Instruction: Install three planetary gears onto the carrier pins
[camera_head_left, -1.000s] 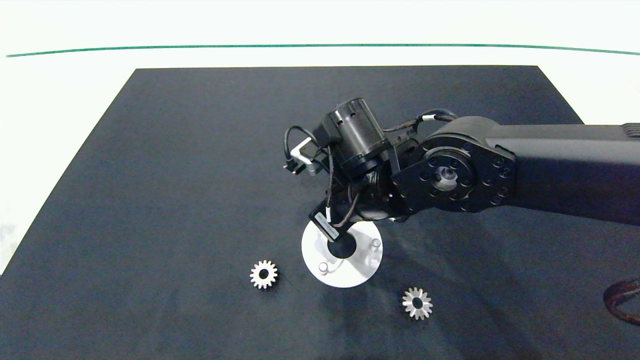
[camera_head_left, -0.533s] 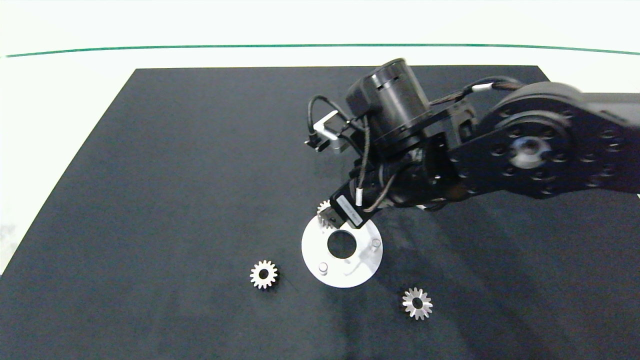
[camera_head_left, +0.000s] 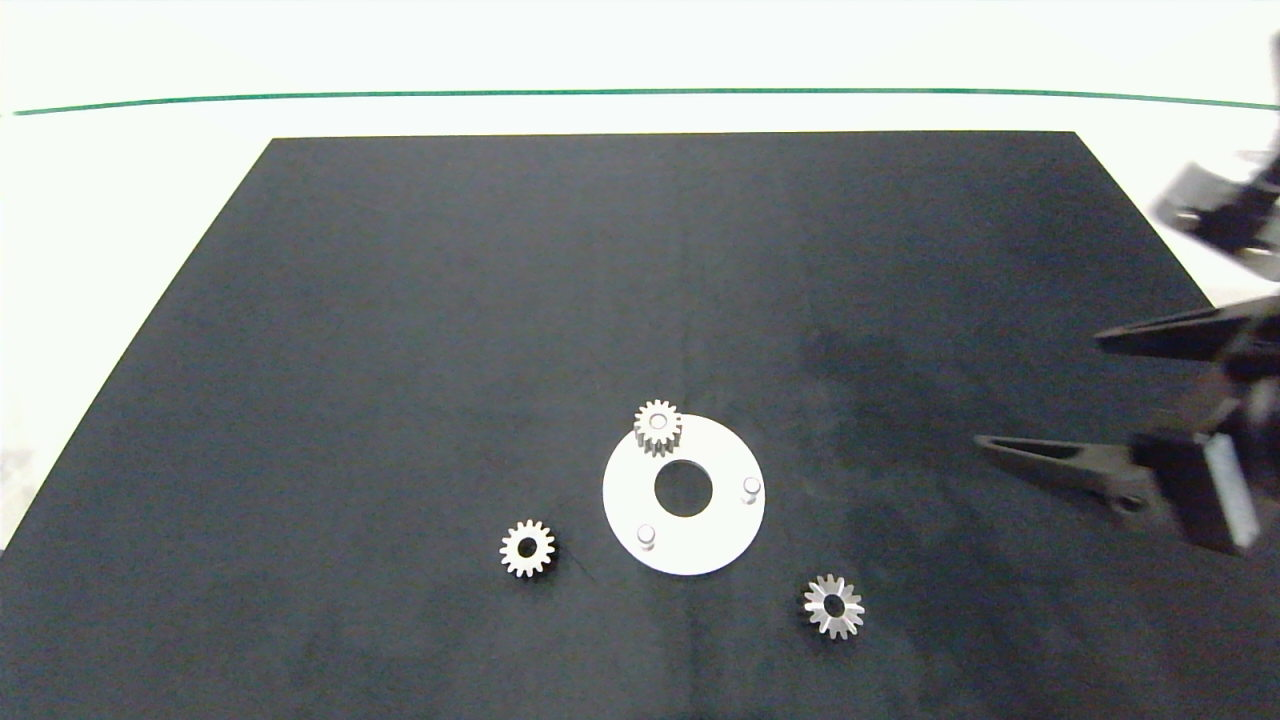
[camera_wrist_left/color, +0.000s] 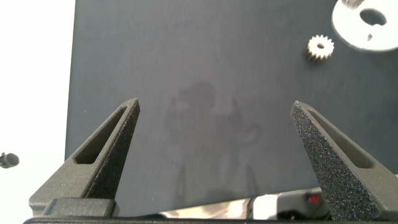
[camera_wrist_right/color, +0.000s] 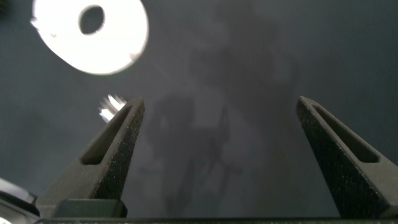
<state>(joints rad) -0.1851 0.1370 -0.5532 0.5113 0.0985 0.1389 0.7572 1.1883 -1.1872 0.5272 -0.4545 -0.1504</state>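
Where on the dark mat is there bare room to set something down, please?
The far half of the black mat is bare. It is crowded near the front, around the flat white ring-shaped disc with one silvery gear pinned, between two loose gears. The open right gripper hangs at the mat's right edge.

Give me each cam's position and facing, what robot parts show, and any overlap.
Head: above, looking down at the dark mat; white disc, three gears; open right gripper at the right edge.
Left wrist: on the left arm, facing the mat; its open left gripper rises in front.
Right wrist: on the right arm, facing the mat; its own fingers frame it.
Shared: all three show the white disc; head and left wrist share the loose gear.
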